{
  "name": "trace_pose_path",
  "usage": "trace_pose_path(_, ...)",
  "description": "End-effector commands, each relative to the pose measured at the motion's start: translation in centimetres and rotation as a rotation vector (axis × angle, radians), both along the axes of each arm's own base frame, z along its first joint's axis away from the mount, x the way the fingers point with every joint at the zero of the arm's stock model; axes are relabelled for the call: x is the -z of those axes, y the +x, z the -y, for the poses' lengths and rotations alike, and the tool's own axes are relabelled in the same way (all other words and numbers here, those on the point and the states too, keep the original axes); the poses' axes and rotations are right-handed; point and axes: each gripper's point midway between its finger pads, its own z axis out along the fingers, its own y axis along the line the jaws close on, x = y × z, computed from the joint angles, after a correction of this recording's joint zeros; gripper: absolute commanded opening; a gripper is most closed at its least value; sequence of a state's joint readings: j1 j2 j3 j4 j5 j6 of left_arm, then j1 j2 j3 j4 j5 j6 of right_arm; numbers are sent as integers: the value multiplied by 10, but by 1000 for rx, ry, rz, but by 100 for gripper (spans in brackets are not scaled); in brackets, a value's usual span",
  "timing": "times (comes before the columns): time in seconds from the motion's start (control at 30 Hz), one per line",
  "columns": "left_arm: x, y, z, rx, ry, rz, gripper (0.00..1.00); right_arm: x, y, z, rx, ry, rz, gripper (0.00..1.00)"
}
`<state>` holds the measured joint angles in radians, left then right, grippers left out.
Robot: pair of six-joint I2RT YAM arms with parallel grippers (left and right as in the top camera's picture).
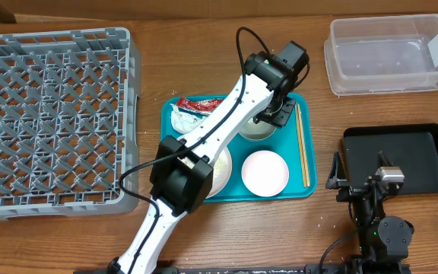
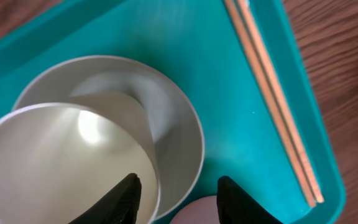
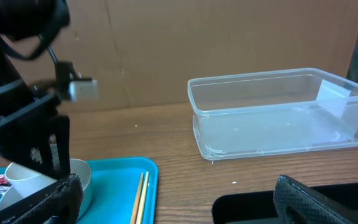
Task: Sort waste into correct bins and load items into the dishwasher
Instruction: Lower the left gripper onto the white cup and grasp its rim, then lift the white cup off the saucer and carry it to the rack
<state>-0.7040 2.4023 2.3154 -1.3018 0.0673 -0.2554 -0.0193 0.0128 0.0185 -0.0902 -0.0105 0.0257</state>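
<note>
A white cup [image 2: 61,162] lies tilted inside a grey bowl [image 2: 173,118] on the teal tray [image 1: 303,190]. My left gripper [image 2: 176,199] is open, with one finger inside the cup and the other outside the bowl's rim; it also shows in the overhead view [image 1: 274,114]. A pale-pink dish [image 1: 265,172], wooden chopsticks [image 1: 303,144], a red sauce packet [image 1: 196,104], a napkin [image 1: 181,119] and a white plate [image 1: 220,169], partly under my arm, lie on the tray. My right gripper [image 1: 360,183] is open and empty at the black tray's [image 1: 409,152] left edge.
The grey dish rack [image 1: 52,122] fills the left side. The clear tub [image 1: 390,53] stands at the back right, behind the black tray. A white crumb [image 3: 234,182] lies on the wood between the teal tray and the black tray.
</note>
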Motion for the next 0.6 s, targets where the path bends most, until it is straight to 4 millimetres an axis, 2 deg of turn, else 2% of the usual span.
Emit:
trace_pose_path(0.0,18,-3,1,-10,22,-33,40,1,0,2,13,-1,5,100)
trace_pose_path(0.2,17,0,1,-13,18,-25,36,1,0,2,13,-1,5,100)
trace_pose_path(0.23,17,-1,1,-12,18,-25,32,1,0,2,13,-1,5,100)
trace_pose_path(0.3,17,-1,1,-13,17,-27,13,1,0,2,13,-1,5,100)
trace_pose_path(0.33,17,-1,1,-13,16,-27,8,1,0,3,13,-1,5,100)
trace_pose_path(0.53,15,-2,-1,-13,20,-32,8,1,0,2,13,-1,5,100)
trace_pose_path(0.57,13,-2,-1,-14,20,-32,4,1,0,3,13,-1,5,100)
